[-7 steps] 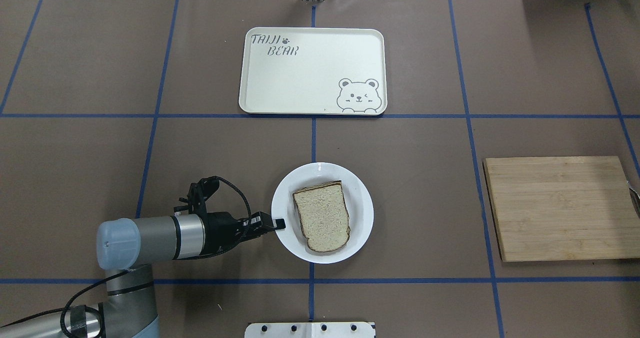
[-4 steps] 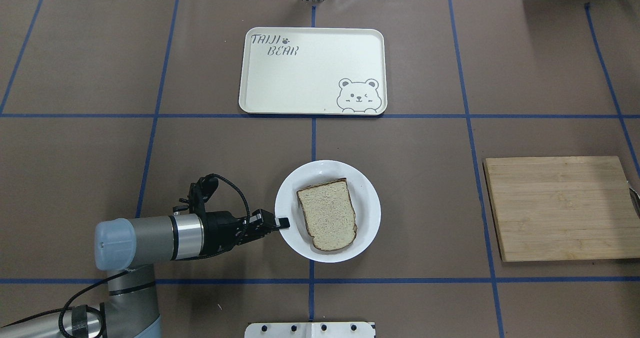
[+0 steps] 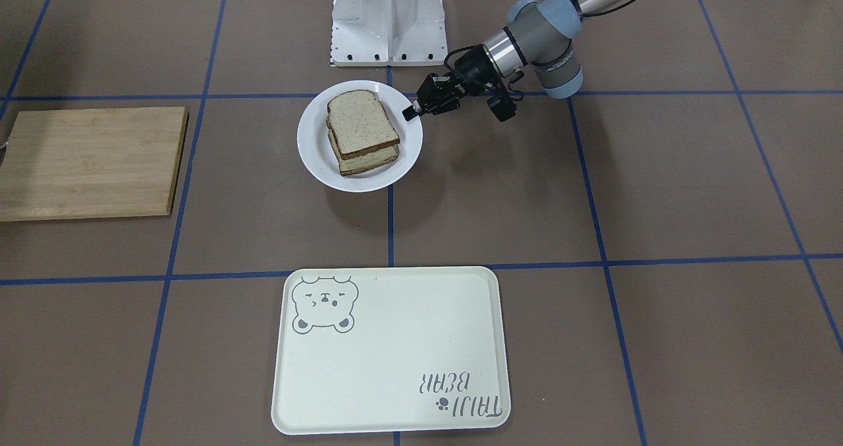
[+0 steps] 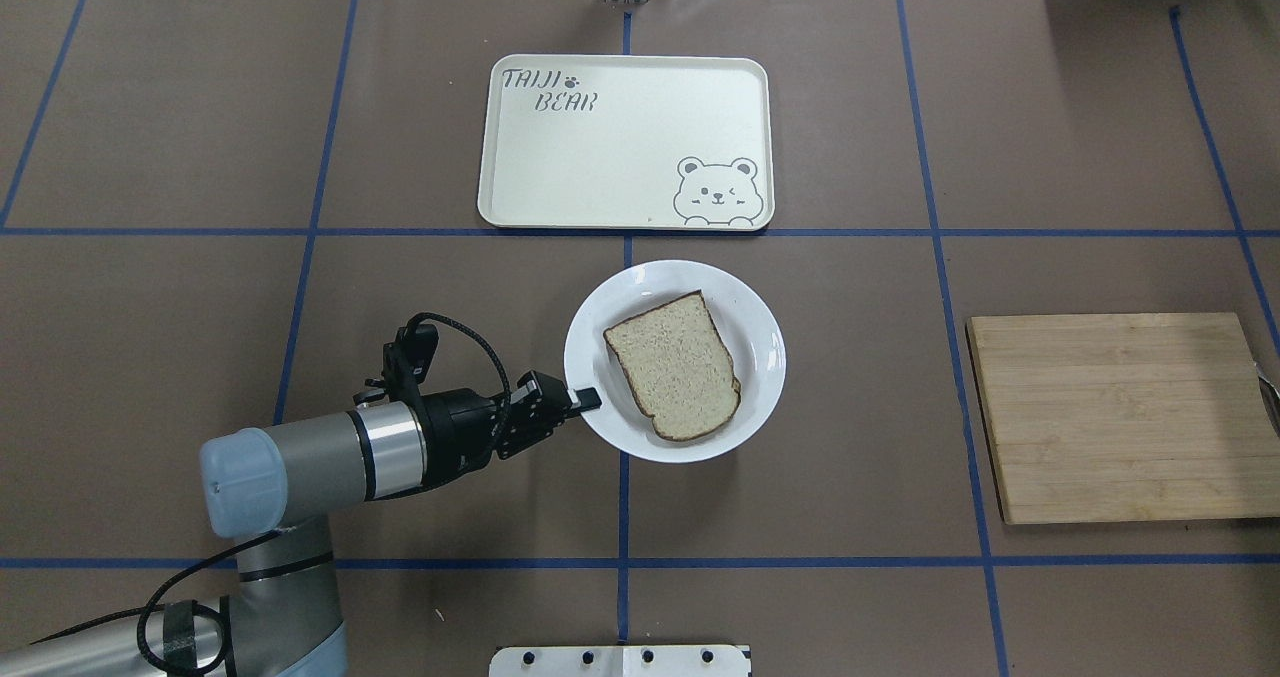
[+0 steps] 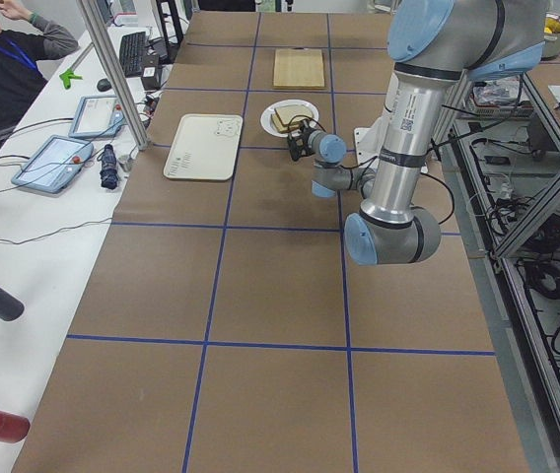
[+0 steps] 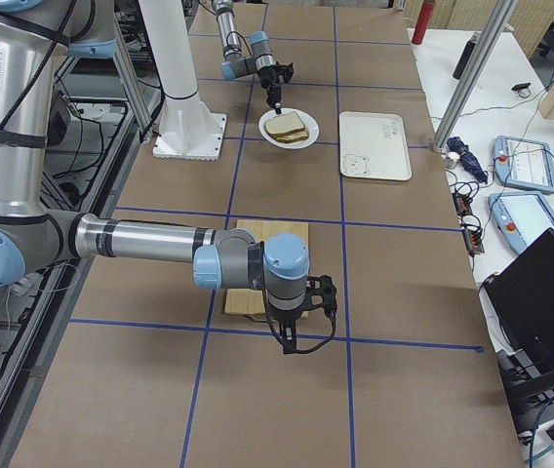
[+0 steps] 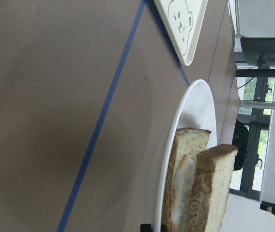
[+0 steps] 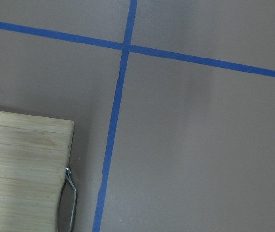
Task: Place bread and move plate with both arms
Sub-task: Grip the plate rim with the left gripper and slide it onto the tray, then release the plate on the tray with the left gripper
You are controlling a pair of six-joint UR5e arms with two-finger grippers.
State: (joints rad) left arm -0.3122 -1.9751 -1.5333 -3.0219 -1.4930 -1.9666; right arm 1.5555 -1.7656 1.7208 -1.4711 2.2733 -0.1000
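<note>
The white plate (image 4: 600, 337) is held by its near-left rim in my left gripper (image 4: 590, 397), which is shut on it. Its shadow in the front-facing view falls apart from the plate (image 3: 313, 146), so it seems raised off the table. The plain bread (image 4: 672, 365) lies on top of a second slice on the plate, and it shows the same way in the front-facing view (image 3: 361, 122). In the left wrist view the bread (image 7: 210, 193) stands over a white layer and the lower slice. My right gripper (image 6: 296, 336) hangs beside the cutting board; it is open.
The cream bear tray (image 4: 625, 142) lies just beyond the plate. The wooden cutting board (image 4: 1120, 417) lies at the right, with a metal handle (image 8: 72, 203) at its edge. A white mount base (image 3: 388, 18) stands at the robot's side.
The left gripper has carried the plate with the bread away from the robot and slightly right, toward the tray. The plate's far rim now sits close to the tray's near edge.
</note>
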